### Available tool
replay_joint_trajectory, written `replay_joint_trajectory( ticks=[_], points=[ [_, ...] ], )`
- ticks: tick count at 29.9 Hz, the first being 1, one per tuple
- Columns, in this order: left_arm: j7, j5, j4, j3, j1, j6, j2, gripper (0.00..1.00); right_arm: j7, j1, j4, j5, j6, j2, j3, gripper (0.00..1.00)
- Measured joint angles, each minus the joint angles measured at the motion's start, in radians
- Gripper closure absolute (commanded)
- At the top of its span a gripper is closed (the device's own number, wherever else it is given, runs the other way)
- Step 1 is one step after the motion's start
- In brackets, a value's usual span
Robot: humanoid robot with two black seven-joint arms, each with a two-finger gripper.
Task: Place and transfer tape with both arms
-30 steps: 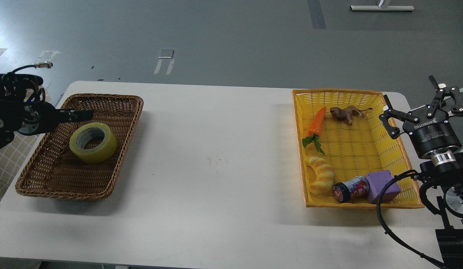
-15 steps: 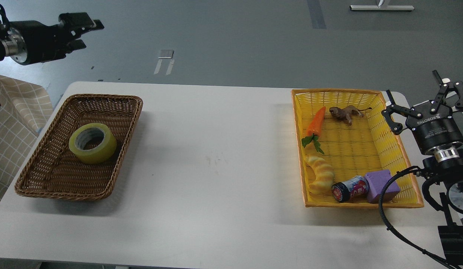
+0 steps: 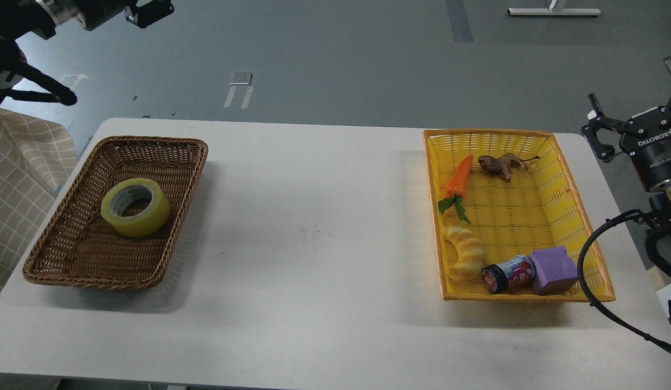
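A roll of yellow tape (image 3: 135, 207) lies flat, core upward, inside a brown wicker basket (image 3: 53, 260) at the left end of a white table (image 3: 314, 244). The robot's left claw (image 3: 148, 12) hangs high above the floor past the table's far left corner, well apart from the tape; whether its fingers are spread or pressed together cannot be told. The right claw (image 3: 636, 116) is raised beyond the table's right edge, fingers spread, holding nothing. Beside it a yellow basket (image 3: 571, 184) contains a toy carrot (image 3: 458, 177), a toy lion (image 3: 501, 163), a twisted bread toy (image 3: 465, 252), a small can (image 3: 508, 274) and a purple block (image 3: 554, 270).
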Motion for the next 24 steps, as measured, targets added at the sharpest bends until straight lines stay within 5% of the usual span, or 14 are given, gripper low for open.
replay_joint_trajectory(
  ticks=[11, 24],
  points=[
    [0.003, -0.012, -0.002, -0.193, 0.095, -0.001, -0.139, 0.02, -0.003, 0.145, -0.043, -0.005, 0.0, -0.024, -0.045, 0.0],
    [0.003, -0.047, 0.011, -0.357, 0.22, 0.0, -0.302, 0.02, -0.005, 0.372, -0.288, 0.002, 0.0, 0.035, -0.191, 0.0]
  ],
)
